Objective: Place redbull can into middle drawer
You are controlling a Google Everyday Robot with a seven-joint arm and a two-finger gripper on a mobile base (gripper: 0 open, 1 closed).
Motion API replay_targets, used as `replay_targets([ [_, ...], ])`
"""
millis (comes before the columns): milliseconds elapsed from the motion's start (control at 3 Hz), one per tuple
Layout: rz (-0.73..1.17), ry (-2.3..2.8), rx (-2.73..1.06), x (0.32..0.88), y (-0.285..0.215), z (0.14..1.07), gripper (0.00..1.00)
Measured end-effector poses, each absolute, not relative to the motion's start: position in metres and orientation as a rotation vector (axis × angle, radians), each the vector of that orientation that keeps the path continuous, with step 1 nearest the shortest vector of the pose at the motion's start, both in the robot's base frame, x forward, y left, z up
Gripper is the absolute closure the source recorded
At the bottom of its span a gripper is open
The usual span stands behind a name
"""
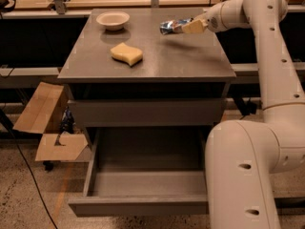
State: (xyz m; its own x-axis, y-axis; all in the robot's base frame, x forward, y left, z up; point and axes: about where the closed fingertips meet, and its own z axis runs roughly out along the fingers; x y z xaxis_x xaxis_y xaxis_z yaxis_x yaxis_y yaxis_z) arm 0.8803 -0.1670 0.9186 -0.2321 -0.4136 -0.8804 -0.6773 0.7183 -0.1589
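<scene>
The redbull can (170, 26), blue and silver, is held on its side in my gripper (187, 26) over the back right part of the cabinet top (181, 61). It hangs slightly above the surface, with a shadow beneath it. The gripper is shut on the can and reaches in from the right. The middle drawer (143, 205) is pulled open low at the front of the cabinet, and its grey floor is bare. My arm's large lower link (243, 171) stands just right of the drawer.
A yellow sponge (127, 54) lies on the cabinet top at centre left. A white bowl (113, 20) sits at the back left. The drawer front above (143, 112) is closed. Cardboard pieces (43, 123) lie on the floor to the left.
</scene>
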Motion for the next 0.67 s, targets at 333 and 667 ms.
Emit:
replay_targets([
  [333, 0.342, 1.934, -0.84, 0.85, -0.183, 0.933, 1.0],
  [667, 0.348, 1.987, -0.805, 0.831, -0.189, 0.936, 1.0],
])
